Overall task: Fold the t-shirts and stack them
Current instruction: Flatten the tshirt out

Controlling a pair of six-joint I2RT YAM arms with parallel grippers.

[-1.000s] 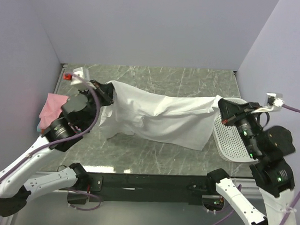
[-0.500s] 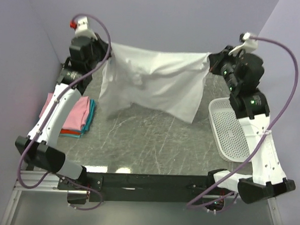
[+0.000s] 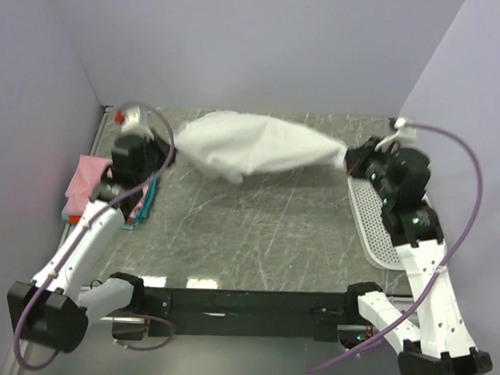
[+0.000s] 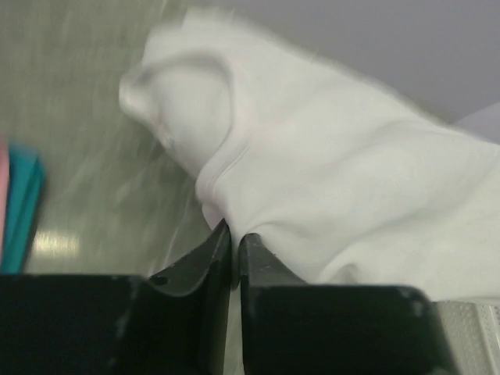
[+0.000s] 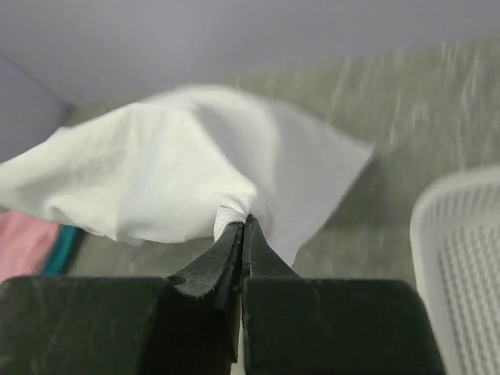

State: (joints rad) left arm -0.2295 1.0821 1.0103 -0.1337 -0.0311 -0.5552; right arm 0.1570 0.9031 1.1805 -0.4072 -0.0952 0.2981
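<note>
White t-shirt (image 3: 256, 146) dropped from raised spread, now billowing low.

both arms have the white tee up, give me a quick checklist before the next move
1. left claw shut on white t-shirt: ok
2. right claw shut on its other end: ok
3. shirt spread flat between the claws: not ok, bunched and motion-blurred
4. bare table in front for laying it down: ok
5. folded stack apart from the shirt: ok
6. neck label side: cannot tell
</note>
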